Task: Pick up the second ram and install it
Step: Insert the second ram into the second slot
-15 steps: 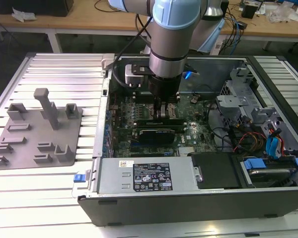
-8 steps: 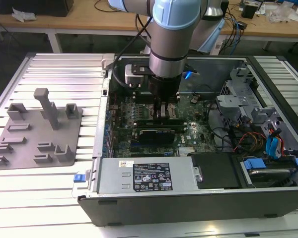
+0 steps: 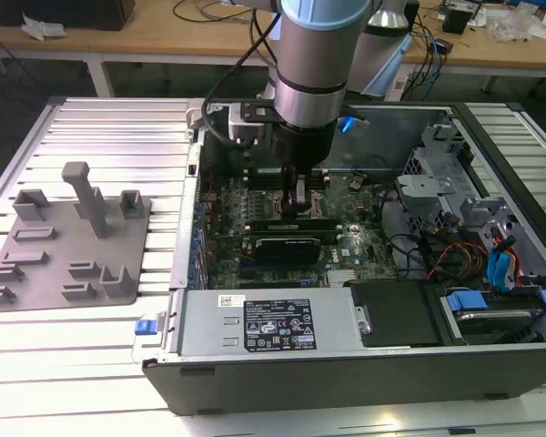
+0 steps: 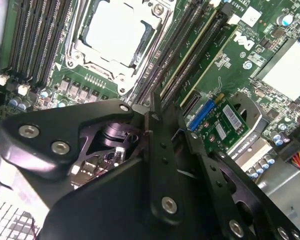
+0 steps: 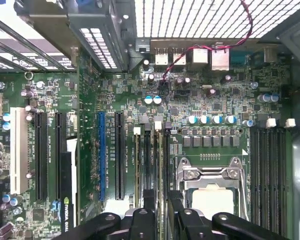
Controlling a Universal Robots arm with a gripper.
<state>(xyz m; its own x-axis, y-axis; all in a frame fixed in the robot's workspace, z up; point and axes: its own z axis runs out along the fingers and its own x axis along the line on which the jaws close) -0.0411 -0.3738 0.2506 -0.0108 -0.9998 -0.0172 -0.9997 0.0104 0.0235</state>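
Inside the open computer case (image 3: 346, 387), low over the motherboard (image 3: 355, 238), my gripper (image 3: 298, 208) hangs straight down from the arm. It stands just behind the wide black card (image 3: 291, 246) that lies across the board. In the second wrist view my gripper (image 4: 165, 112) points at the bank of long dark memory slots (image 4: 177, 50) beside the processor socket (image 4: 117, 35). A thin pale edge runs along one of those slots right up to my tips, and I take it for the second ram (image 4: 196, 61), seen edge-on. I cannot tell whether it sits fully down in its slot. My jaws stand close, one on each side of that slot line with a narrow gap between them. I cannot tell whether they are clamped on the stick or merely resting beside it. In the first wrist view my gripper (image 5: 162, 202) shows over the same slots, with the socket (image 5: 210, 187) just beside it. Another bank of memory slots (image 5: 270, 165) lies on the socket's far side. The long expansion slots (image 5: 119, 155) lie on the other side of me. At the exterior view's left, well apart from the case, the grey fixture plate (image 3: 68, 241) lies on the ribbed metal table (image 3: 109, 118) with its posts upright. The labelled power supply box (image 3: 273, 323) lies along the near side of the case, and a bundle of coloured cables (image 3: 455, 259) sits at the exterior view's right.
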